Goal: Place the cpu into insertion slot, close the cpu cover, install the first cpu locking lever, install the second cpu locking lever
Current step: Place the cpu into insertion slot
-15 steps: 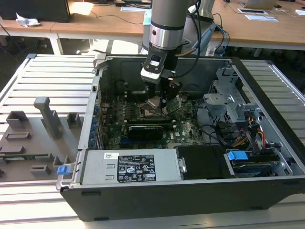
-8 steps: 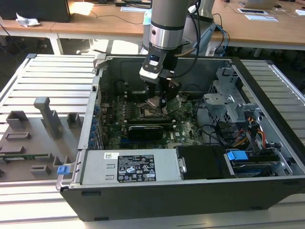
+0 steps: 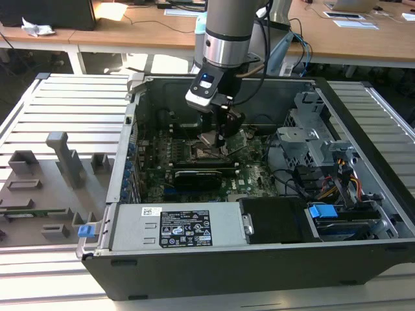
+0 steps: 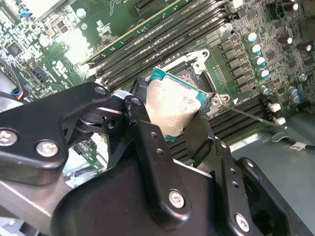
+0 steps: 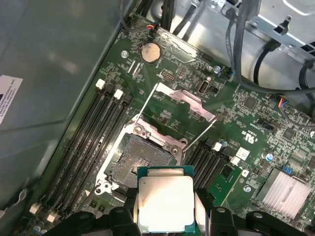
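In the exterior view, the hand (image 3: 217, 133) hangs low inside the open computer case (image 3: 311, 87), just above the socket (image 3: 203, 154) on the green circuit board (image 3: 249, 175). This looks like the first step, with the chip not yet seated.

In the second wrist view, the chip (image 4: 172, 110) is pinched by its edges between the two black fingers (image 4: 142, 128), which are closed only as far as the chip's width. It is tilted, silver top toward the camera, and hides part of the socket's dark centre.

In the first wrist view, the chip overlaps the socket's near edge and appears to be held above it rather than in it. The cover (image 5: 184, 98) stands swung open on the far side, and both thin levers (image 5: 199, 135) are raised clear. Seating the chip calls for it to be level and square over the recess, with its edges matched to the socket walls.
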Motion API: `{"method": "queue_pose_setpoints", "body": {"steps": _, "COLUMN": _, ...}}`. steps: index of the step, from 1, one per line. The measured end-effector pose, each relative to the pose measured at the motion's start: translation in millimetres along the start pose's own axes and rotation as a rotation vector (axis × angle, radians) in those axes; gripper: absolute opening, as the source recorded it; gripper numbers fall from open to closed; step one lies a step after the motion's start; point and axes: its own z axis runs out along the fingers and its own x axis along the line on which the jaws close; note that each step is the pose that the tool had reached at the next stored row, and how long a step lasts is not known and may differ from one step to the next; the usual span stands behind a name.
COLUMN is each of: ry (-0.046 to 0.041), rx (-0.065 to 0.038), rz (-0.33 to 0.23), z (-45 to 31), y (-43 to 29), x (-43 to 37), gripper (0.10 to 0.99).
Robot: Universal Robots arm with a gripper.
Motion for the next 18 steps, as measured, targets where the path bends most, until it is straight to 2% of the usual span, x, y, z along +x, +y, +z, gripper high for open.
{"method": "queue_pose_setpoints", "body": {"steps": 10, "ry": 0.0046, "rx": 0.005, "rz": 0.109, "z": 0.1, "y": 0.0, "x": 0.0, "gripper": 0.541}}
{"method": "queue_pose_setpoints", "body": {"steps": 18, "ry": 0.0036, "rx": 0.012, "rz": 0.199, "z": 0.3, "y": 0.0, "x": 0.0, "gripper": 0.541}}
